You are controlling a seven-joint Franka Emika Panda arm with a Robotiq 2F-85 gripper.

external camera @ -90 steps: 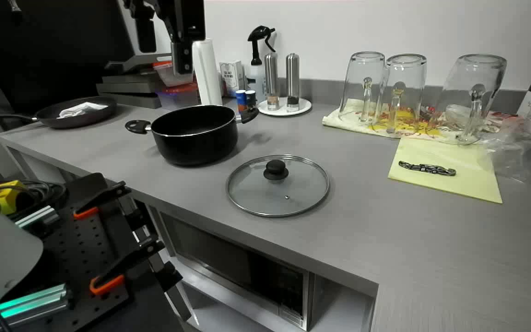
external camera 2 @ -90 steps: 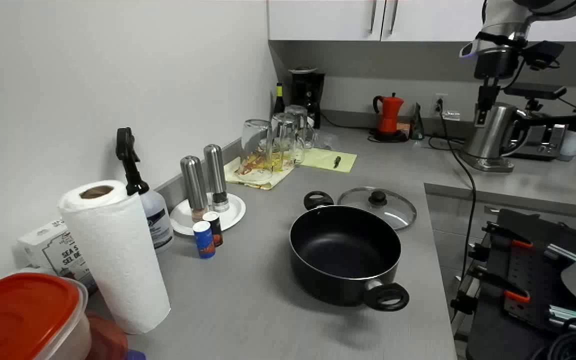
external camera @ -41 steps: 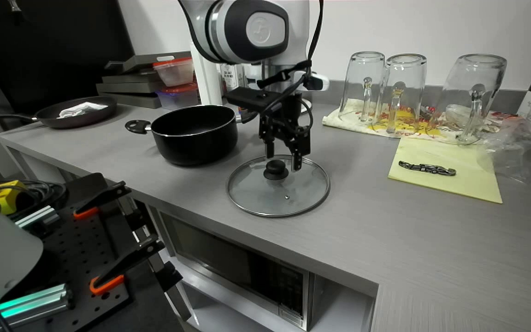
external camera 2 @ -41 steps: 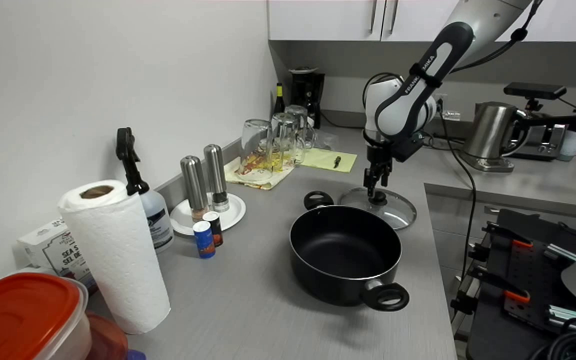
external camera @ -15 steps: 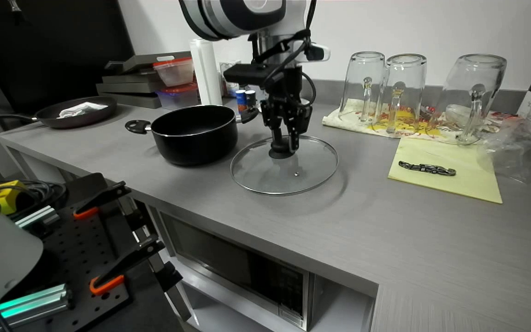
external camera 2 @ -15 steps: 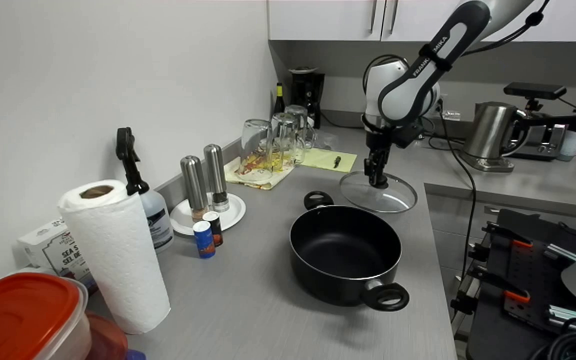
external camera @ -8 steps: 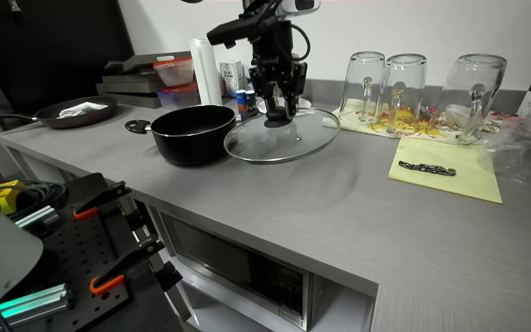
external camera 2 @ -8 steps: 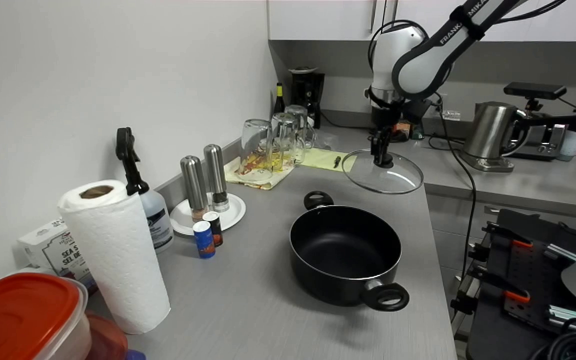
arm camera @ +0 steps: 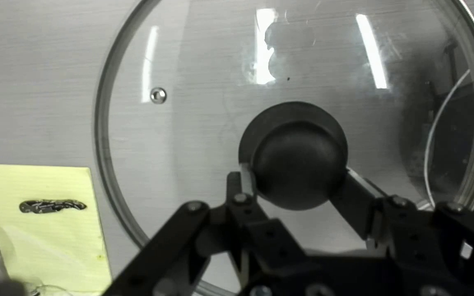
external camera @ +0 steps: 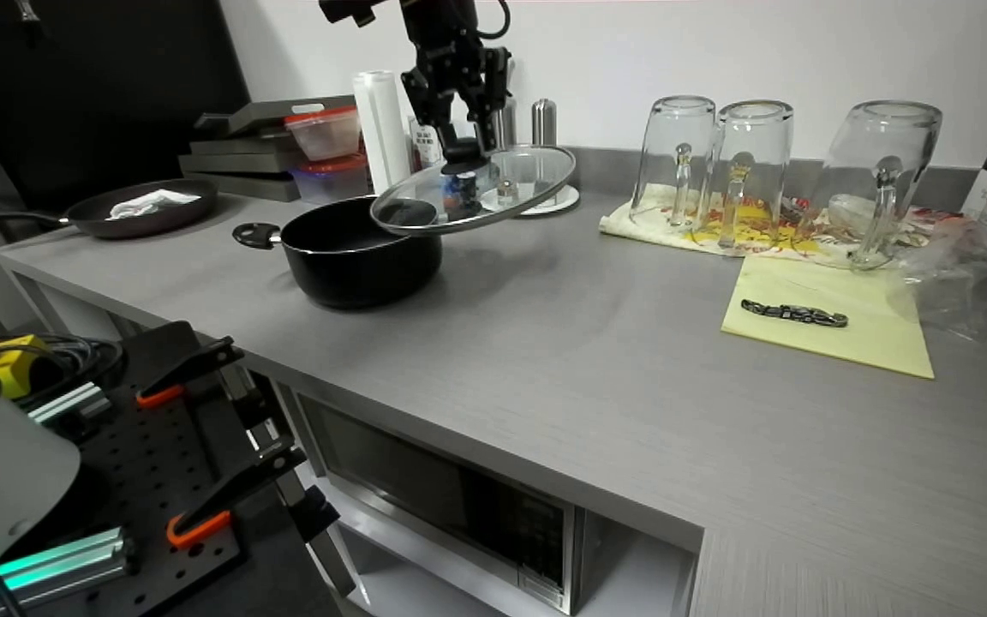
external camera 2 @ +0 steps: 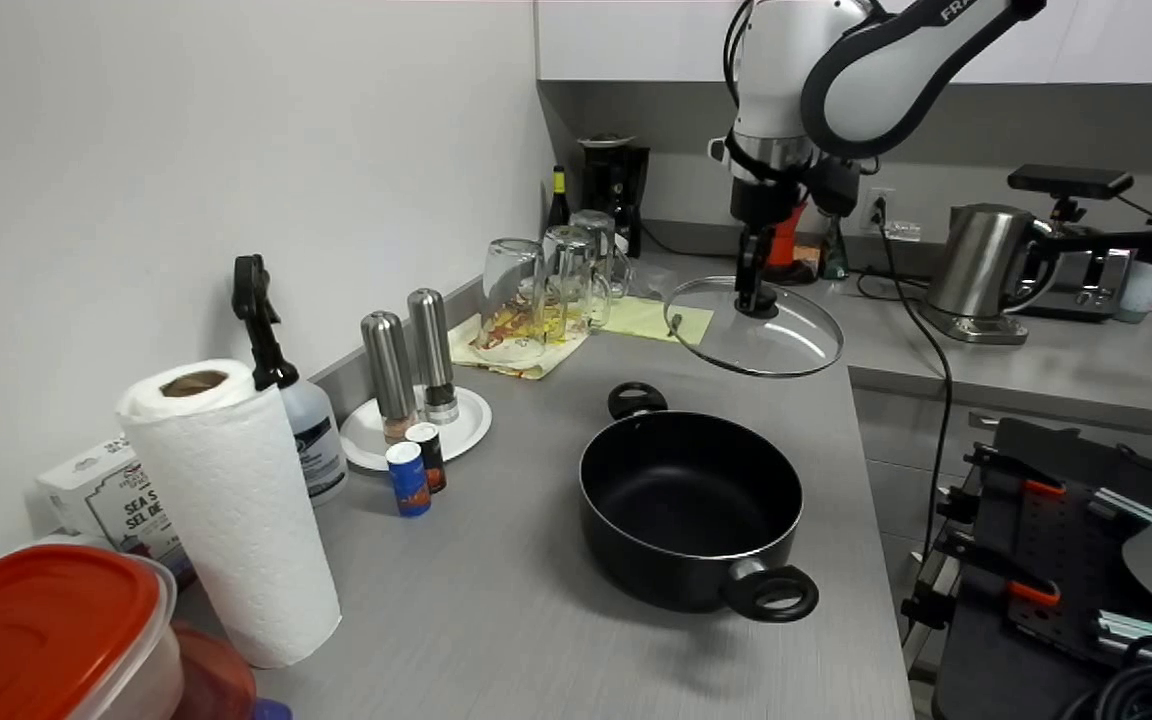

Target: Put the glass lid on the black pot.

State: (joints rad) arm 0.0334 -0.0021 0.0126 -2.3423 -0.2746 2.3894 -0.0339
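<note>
A Robotiq gripper (arm camera: pixel 296 179) holds the glass lid (external camera 2: pixel 758 345) aloft by its knob (arm camera: pixel 300 160), the black pot (external camera: pixel 365 272) still uncovered.

The glass lid (external camera 2: pixel 761 340) hung tilted in the air; the black pot (external camera: pixel 363 274) stood open.
The lid — clear, round, metal-rimmed, with a dark knob (arm camera: pixel 299 158) — was higher than the pot, apart and off to one side. The pot sat upright on the bench (external camera: pixel 631 343), a black handle (external camera 2: pixel 752 592) at each side.
</note>
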